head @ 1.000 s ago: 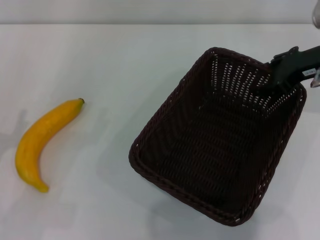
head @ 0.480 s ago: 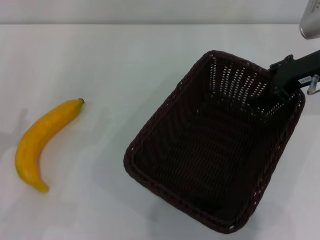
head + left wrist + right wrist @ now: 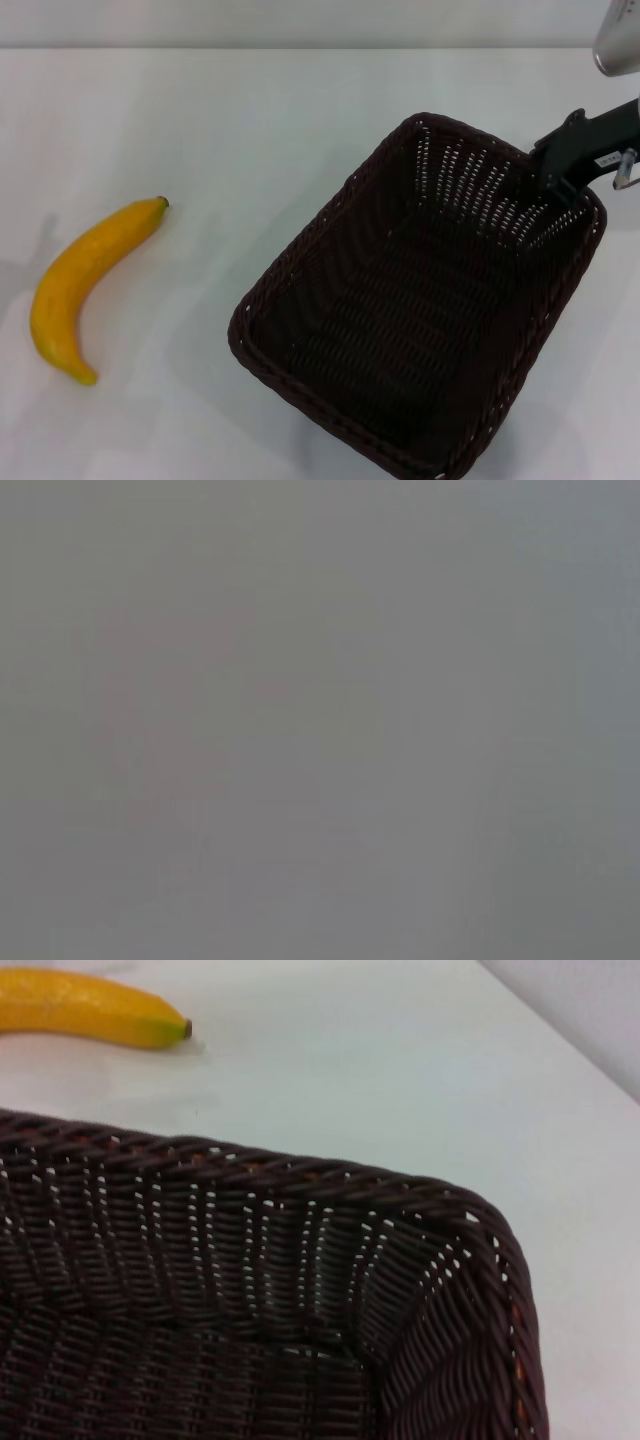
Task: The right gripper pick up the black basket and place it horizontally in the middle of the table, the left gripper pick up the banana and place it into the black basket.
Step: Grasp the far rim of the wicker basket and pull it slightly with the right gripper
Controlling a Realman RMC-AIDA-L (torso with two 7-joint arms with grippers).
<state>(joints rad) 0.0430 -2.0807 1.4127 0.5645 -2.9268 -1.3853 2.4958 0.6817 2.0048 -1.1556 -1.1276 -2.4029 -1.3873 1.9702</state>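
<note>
The black basket point(image 3: 420, 310) lies askew on the right half of the white table point(image 3: 250, 120), its long side running from the far right toward the near middle. My right gripper point(image 3: 556, 180) reaches in from the right edge and is still closing on the basket's far-right rim. The right wrist view looks into a basket point(image 3: 250, 1290) corner, with the banana point(image 3: 90, 1007) beyond it. That yellow banana point(image 3: 85, 280) rests on the table at the far left, well apart from the basket. My left gripper is out of view; the left wrist view shows only flat grey.
A pale wall point(image 3: 300, 20) runs along the table's far edge. Bare table surface lies between the banana and the basket.
The basket has swung and slid toward the near left with my right gripper still closing at its rim; its near corner now reaches farther left and forward. The banana has not moved.
</note>
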